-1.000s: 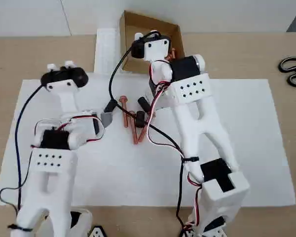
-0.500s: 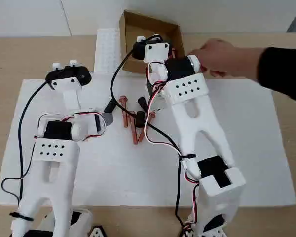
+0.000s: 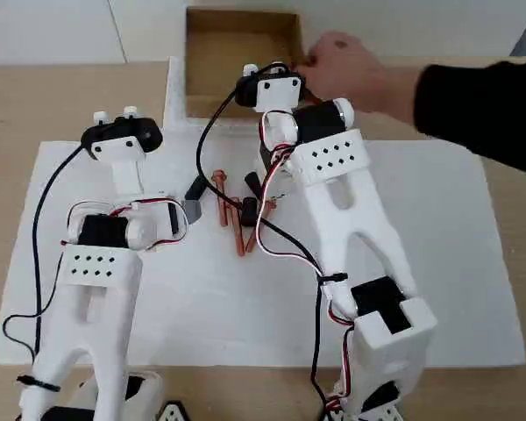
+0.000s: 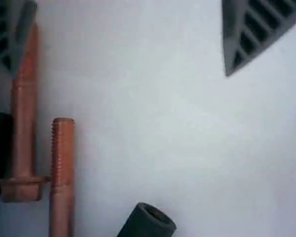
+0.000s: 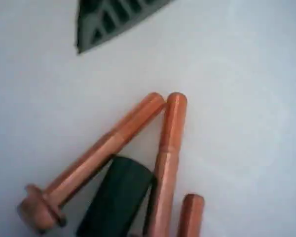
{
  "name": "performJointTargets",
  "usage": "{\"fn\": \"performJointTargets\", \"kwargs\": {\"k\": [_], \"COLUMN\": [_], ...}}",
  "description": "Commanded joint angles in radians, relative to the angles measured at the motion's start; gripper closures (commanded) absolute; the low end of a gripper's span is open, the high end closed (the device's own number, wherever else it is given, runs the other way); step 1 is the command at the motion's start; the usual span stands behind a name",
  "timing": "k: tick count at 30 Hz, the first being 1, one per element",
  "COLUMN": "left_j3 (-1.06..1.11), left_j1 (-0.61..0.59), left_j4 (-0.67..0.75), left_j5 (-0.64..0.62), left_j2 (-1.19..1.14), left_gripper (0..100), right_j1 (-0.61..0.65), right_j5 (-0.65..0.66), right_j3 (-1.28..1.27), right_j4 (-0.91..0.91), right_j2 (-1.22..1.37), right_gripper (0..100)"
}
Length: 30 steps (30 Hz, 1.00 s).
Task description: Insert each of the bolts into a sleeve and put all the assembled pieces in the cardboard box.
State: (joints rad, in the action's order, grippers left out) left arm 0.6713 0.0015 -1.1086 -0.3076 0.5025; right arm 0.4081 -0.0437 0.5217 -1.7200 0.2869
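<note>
wooden tabletop (image 3: 35, 96) is seen from above, and most of it is covered by a white foam sheet (image 3: 438, 263). two white arms are mounted at the near edge, the left arm (image 3: 92, 289) and the right arm (image 3: 351, 219), and both are stretched toward the far side. a cardboard box (image 3: 237, 66) is set at the far edge of the table, just beyond the sheet, with its opening upward. its right wall is touched by a person's hand (image 3: 342, 70), reached in from the right.

the left gripper (image 3: 193, 198) is held low over the sheet, just left of the loose parts, with its jaws spread wide and nothing between them. the right gripper (image 3: 263, 186) is positioned over the far right part of the same cluster; whether it is open or closed cannot be told.

between the two arms, near the middle of the sheet, copper bolts (image 3: 237, 230) are laid close together, mostly lengthwise from far to near. black sleeves (image 3: 248, 210) are scattered among them. in the right wrist view one sleeve (image 5: 116, 202) is seen lying between two bolts and touching both.
</note>
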Motion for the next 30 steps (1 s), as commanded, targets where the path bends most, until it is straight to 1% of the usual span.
{"fn": "performJointTargets", "kwargs": {"k": [1, 25, 30], "left_j3": [-0.036, -0.036, -0.038], "left_j1": [0.008, 0.011, 0.006], "left_j4": [-0.002, 0.000, -0.003], "left_j5": [0.005, 0.006, 0.038], "left_j2": [0.000, 0.000, -0.003], "left_gripper": [74, 74, 74], "right_j1": [0.002, -0.007, -0.002], "right_j5": [-0.008, -0.008, -0.015], "right_j3": [0.005, 0.009, 0.009], "right_j4": [-0.002, -0.004, 0.007], "right_j2": [-0.005, 0.053, 0.058], "right_gripper": [83.4, 83.5, 83.5]}}
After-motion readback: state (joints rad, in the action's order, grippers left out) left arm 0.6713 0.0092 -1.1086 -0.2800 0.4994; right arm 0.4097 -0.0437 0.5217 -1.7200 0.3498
